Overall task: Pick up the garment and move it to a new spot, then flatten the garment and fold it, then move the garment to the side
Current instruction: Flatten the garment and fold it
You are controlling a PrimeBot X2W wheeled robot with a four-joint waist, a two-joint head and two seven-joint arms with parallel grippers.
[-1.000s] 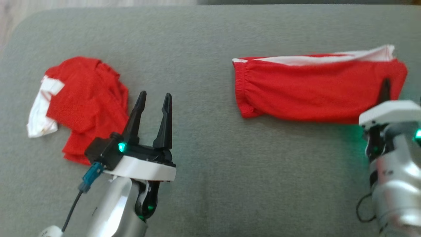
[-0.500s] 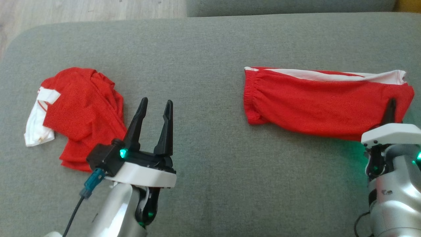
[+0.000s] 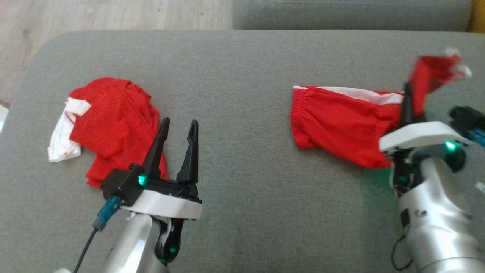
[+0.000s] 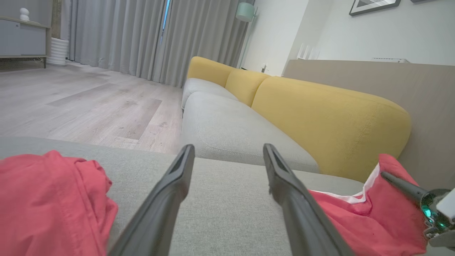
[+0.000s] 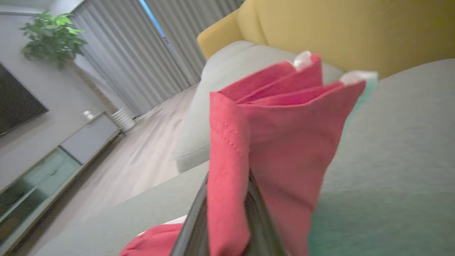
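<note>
Floor [image 3: 113,15]: pale wood planks beyond the far left corner of the seat.
Seat [image 3: 246,94]: a grey sofa seat that carries both cloths.
Heap [image 3: 110,125]: a crumpled red cloth with a white patch on its left side. It lies on the left part of the seat, just left of my left gripper.
Left gripper [image 3: 179,122]: it hovers low over the seat with its fingers apart and nothing between them. In the head view its left finger overlaps the heap's right edge, and I cannot tell whether they touch.
Garment [image 3: 341,125]: red with a white stripe along its far edge, on the right part of the seat, well apart from the heap. Its gathered end points left and rests on the seat, while its right end is raised off it.
Right gripper [image 3: 407,88]: its fingers are together, clamped on the garment's right end. In my right wrist view, red folds with white tips stand up above the fingers, a little blurred.
Backrest [image 4: 330,121]: yellow, behind a further grey seat.
</note>
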